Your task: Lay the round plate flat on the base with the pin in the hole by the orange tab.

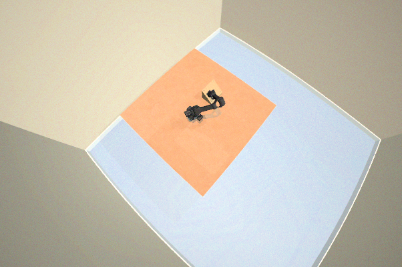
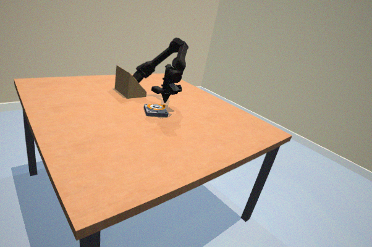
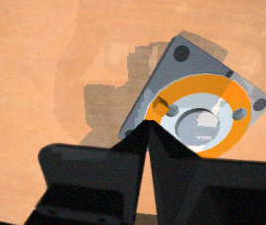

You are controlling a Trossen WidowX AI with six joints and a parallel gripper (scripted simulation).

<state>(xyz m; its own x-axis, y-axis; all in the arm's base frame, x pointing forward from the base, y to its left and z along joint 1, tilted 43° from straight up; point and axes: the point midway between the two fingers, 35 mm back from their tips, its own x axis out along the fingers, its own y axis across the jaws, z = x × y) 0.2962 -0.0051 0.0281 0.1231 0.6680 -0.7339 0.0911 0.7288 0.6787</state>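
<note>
The round plate (image 2: 151,107) (image 3: 198,83), an orange ring around a pale middle, sits over the square grey base (image 2: 157,115) (image 3: 165,74). In the wrist view the orange tab (image 3: 160,104) is at its left, with a round hole (image 3: 172,110) just inside it. A second hole (image 3: 239,114) is on the opposite side. The round post (image 3: 195,128) fills the middle. I cannot make out the pin or the plate's tilt. My gripper (image 2: 165,102) (image 3: 148,124) is shut and empty, its tips just above the plate's rim beside the tab. Contact cannot be told. The arm mostly hides the plate in the top view.
The wedge-shaped arm mount (image 1: 216,86) (image 2: 122,83) stands behind the base on the orange table top (image 1: 200,159) (image 2: 139,159). Dark round spots (image 3: 181,53) mark the base's corners, and a dark notch (image 3: 229,73) shows at its edge.
</note>
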